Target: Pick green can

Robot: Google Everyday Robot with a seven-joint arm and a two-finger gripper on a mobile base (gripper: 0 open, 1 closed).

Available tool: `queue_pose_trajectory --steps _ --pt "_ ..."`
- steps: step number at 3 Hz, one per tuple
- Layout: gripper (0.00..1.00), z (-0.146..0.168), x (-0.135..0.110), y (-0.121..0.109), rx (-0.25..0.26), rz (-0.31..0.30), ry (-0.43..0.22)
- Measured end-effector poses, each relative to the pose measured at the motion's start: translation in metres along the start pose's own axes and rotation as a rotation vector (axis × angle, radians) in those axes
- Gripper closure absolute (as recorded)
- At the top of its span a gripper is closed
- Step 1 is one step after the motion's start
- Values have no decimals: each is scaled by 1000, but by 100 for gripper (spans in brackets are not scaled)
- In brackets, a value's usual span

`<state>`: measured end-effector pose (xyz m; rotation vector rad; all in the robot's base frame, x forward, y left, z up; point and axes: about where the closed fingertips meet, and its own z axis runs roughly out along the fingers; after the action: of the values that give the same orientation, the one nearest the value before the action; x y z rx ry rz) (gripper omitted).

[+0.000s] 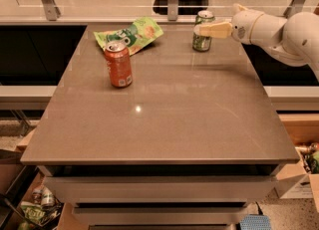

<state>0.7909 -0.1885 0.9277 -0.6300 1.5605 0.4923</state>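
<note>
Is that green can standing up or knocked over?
Upright: the green can stands on its base, silver top up; the pincer overlaps its upper half.

**Gripper level with the green can at the table's far side**

The green can (201, 44) stands upright on the brown table (164, 124), its silver top showing. The gripper (203, 29) sits level with the can's upper half. It reaches in from the can's right and crosses in front of it, but whether it touches the can cannot be told. The white arm (279, 30) runs off to the can's right. To the can's left, a flat green snack bag (130, 34) lies on the table. An orange-red can (118, 64) stands upright further left of the green can, nearer the camera and well apart from it.
</note>
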Motion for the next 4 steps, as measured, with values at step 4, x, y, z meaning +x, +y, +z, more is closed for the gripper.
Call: queue_pose_trajectory --steps 4 --pt "18 24 26 0 -30 -32 54"
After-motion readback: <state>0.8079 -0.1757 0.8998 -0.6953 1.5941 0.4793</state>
